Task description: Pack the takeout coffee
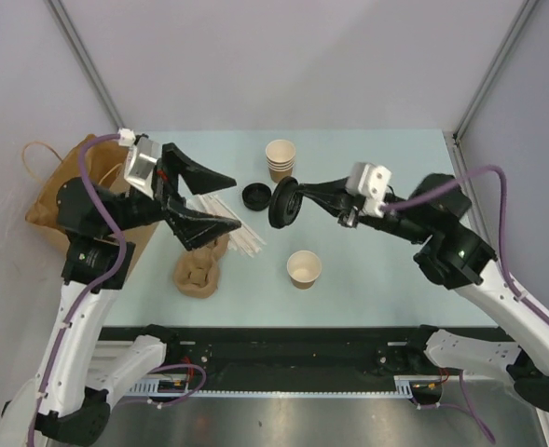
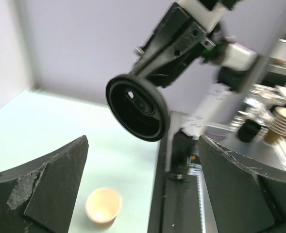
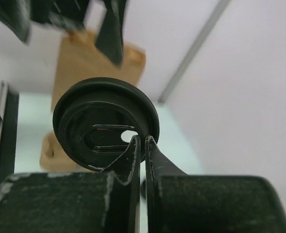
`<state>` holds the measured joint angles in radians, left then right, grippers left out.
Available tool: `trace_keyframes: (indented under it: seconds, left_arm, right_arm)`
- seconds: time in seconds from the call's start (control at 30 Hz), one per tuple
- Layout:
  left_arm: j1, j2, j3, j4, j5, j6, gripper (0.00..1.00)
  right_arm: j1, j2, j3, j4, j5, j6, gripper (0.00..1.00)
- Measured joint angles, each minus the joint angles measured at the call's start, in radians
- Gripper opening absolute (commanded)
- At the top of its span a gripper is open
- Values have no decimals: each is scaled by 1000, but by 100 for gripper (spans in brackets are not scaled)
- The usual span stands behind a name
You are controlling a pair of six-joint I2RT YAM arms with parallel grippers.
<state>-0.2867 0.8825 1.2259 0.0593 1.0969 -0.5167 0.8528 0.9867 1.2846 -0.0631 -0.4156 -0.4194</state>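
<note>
Right gripper (image 1: 294,198) closed, pinching black lid (image 1: 281,205) by rim only, lid on edge in air. Thin hold: lid could twist, drop, or seat crooked and tip open cup (image 1: 304,268) on table (image 1: 386,279) just beyond. No lidded cup visible. Left gripper (image 1: 235,201) wide open, empty, above straws (image 1: 248,238). Second lid (image 1: 253,195) and cup stack (image 1: 280,158) behind, paper bag (image 1: 55,200) far left. Nothing blocks cup.

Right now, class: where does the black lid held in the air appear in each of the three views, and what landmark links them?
Top view: black lid at centre, on edge, right of a second lid lying on the table.
Left wrist: upper centre, above the lone cup.
Right wrist: centre, in front of the brown bag.
Shared landmark: the right hand pinching its rim.
</note>
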Motion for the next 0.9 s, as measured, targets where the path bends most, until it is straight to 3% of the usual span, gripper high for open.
trace_keyframes:
  seconds: [0.13,0.37,0.57,0.9]
  left_arm:
    - [48,32,79,-313,-154,159,99]
    - [92,172,122,-584,-429,211,99]
    - [98,222,123,-655,-575,207,99]
    - [98,216,-103,-547,-563,144,99]
  right_arm:
    - [-85,126,85,-262,61,0,0]
    - [-167,364,90,-588,119,-12,0]
    - [-174,455,121,-752,155,-57,0]
    - [-168,594,209,-922,204,-25,0]
